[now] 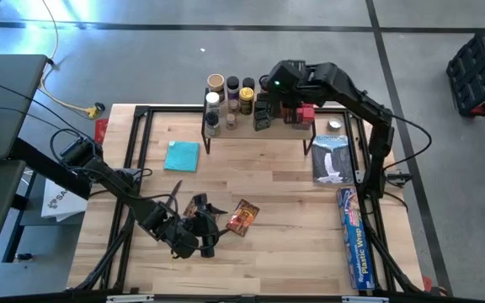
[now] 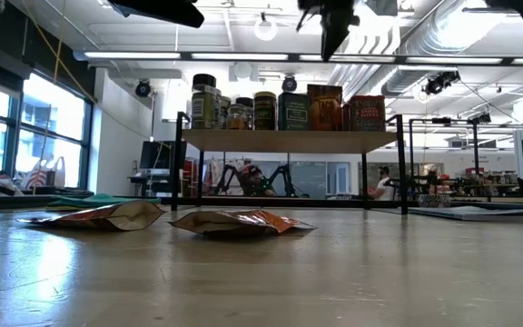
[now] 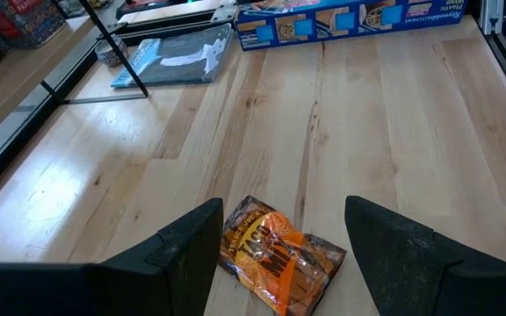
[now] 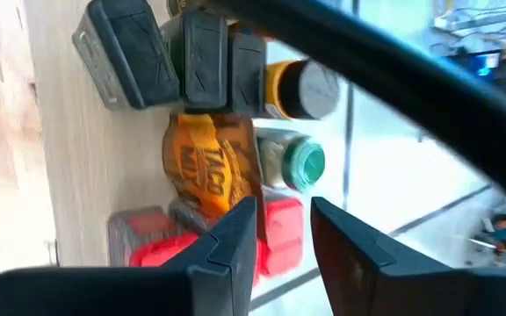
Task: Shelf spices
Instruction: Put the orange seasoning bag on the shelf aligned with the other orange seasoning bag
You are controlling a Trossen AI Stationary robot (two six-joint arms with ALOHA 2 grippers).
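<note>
The shelf (image 1: pixel 259 135) stands at the table's far middle, and its wooden top (image 2: pixel 289 140) carries several spices: jars (image 1: pixel 226 97), dark tins (image 4: pixel 148 57), red boxes (image 4: pixel 275 233) and an orange packet (image 4: pixel 205 167). My right gripper (image 4: pixel 284 215) hovers above them (image 1: pixel 280 80), its fingers a little apart with nothing between them. Two orange packets lie flat on the table near the front (image 1: pixel 243 217) (image 1: pixel 199 205). My left gripper (image 3: pixel 284 204) stands open just short of the right-hand packet (image 3: pixel 279 256), near it in the high view (image 1: pixel 211 234).
A teal cloth (image 1: pixel 182 156) lies left of the shelf. At the right lie a grey flat pack (image 1: pixel 333 158) and a long blue plastic-wrap box (image 1: pixel 356 240). A small round tin (image 1: pixel 335 126) sits by the shelf's right leg. Bare wood spans the table's middle.
</note>
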